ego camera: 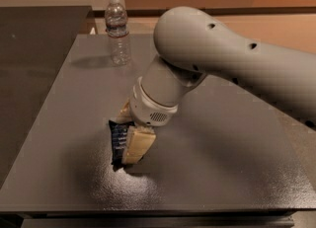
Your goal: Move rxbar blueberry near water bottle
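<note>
The only container in sight is the water bottle. It stands upright near the far left corner of the dark grey table, white cap on, with a thin label band around its upper body. Its plastic is clear, but whether there is any water inside cannot be made out. It casts a faint shadow to its left on the tabletop.

The snack bar is in the near left part of the table, well apart from the bottle. Its dark blue wrapper shows a few pale lines of print, too small to read. Only the left strip of the wrapper is visible, because the gripper covers the rest. The bar looks tipped up on one long edge rather than lying flat, though that is not certain from this angle.

The gripper is down at the table surface, its tan end pressed along the right side of the bar. Whether it is clamped on the bar or only set against it cannot be told, since the wrist blocks the view. The pale round wrist collar sits directly above the bar. From there the thick grey arm runs up and to the right until the picture's edge cuts it off.

A dark shadow spreads on the table under and around the gripper. The near edge of the table is in view just above the bottom of the picture.
</note>
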`<state>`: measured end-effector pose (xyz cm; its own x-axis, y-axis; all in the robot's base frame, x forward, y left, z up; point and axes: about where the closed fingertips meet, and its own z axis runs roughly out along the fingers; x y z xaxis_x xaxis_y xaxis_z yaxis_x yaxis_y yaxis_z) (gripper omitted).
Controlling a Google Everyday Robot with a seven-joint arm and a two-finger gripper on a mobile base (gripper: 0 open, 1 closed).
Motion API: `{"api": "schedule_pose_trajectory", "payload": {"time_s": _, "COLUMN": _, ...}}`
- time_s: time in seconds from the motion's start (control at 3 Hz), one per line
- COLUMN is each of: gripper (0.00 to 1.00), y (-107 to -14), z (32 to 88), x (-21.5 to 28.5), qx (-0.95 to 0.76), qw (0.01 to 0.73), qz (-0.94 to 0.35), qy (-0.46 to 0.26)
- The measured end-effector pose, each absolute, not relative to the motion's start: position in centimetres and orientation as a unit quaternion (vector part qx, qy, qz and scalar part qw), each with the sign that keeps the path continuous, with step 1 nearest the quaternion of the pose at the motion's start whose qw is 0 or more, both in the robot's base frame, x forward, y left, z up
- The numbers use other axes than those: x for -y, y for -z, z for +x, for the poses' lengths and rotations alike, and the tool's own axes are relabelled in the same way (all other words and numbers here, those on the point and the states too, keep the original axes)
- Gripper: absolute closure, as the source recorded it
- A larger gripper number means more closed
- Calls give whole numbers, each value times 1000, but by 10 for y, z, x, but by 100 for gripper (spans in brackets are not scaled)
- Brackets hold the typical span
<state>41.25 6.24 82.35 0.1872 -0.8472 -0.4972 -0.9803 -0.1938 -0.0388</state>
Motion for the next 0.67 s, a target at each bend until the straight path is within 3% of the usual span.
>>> {"api": "schedule_pose_trajectory", "payload": {"time_s": 0.33, "gripper": 87, "y": -826, "z": 413, "x": -62, "qx": -610, "qw": 178, "qz": -750, "qy": -187}}
{"api": "schedule_pose_trajectory", "payload": {"time_s": 0.67, "gripper": 100, "y": -827, "z": 413, "x": -62, "qx": -610, "qw": 178, "qz": -750, "qy": -187}}
